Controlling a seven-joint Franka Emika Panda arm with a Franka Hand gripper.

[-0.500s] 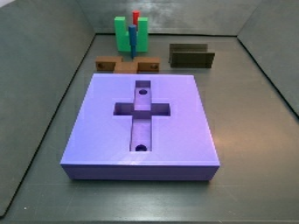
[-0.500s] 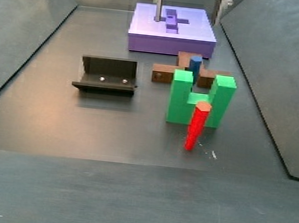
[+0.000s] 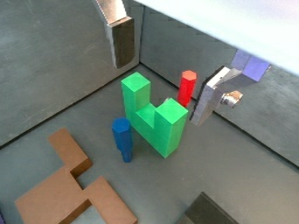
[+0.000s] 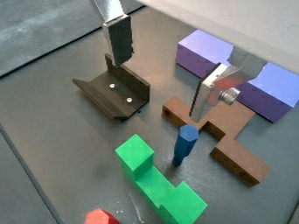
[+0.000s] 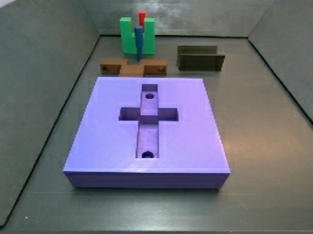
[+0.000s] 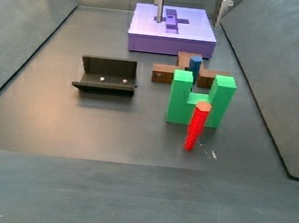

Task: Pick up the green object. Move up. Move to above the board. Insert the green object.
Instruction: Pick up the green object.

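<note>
Above the far end of the desk (image 6: 61, 84), the pincer (image 3: 163, 66) hangs with its silver plates spread wide and nothing between them; in a wrist view one finger (image 3: 119, 39) sits near the upper middle of the frame and its mate toward the right edge. Its opening looks down toward the green object (image 3: 153, 115), which stands upright at mid-frame, prongs up, so the base can go down first. Crowding it are a thin blue post (image 3: 122, 138) and a separate red one, so I'd judge the descent needs care. A brown T-shaped block (image 4: 222, 131) and a dark olive U-shaped block (image 4: 117, 90) lie nearby. In a side view the green object (image 5: 132, 35) is at the top centre, well apart from the board (image 5: 184, 137), whose cross-shaped recess (image 5: 148, 113) faces up, empty, ready to receive it. Pickup has not begun, by my reading.
</note>
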